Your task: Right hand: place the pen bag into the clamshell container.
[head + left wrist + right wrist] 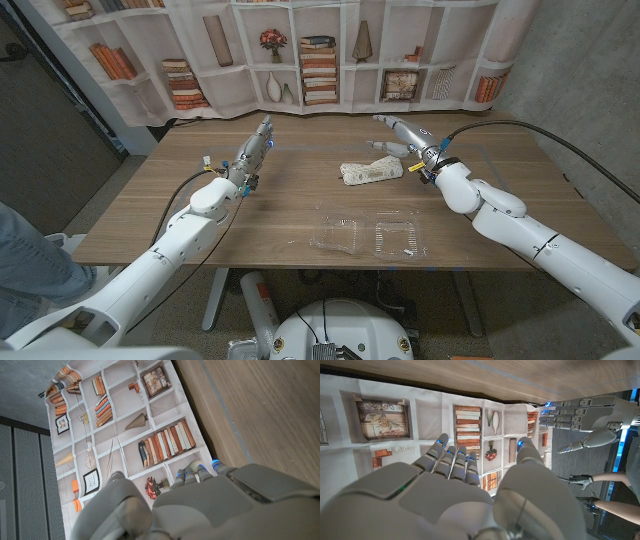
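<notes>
The pen bag (369, 173), a whitish patterned pouch, lies on the wooden table (500, 215) a little right of centre. In front of it, near the table's front edge, the clear clamshell container (371, 236) lies spread open with nothing in it. My right hand (402, 136) hovers just behind and to the right of the pen bag, its fingers stretched out and holding nothing; it is seen from behind (465, 490) in the right wrist view. My left hand (257, 142) is raised over the table's left half with straight fingers, holding nothing, and the right wrist view catches it too (585, 417).
A curtain printed with bookshelves (320, 60) hangs behind the table. A person's leg in jeans (25, 250) shows at the left edge, and a person's arms (620, 480) appear in the right wrist view. Black cables (560, 140) run along the right arm.
</notes>
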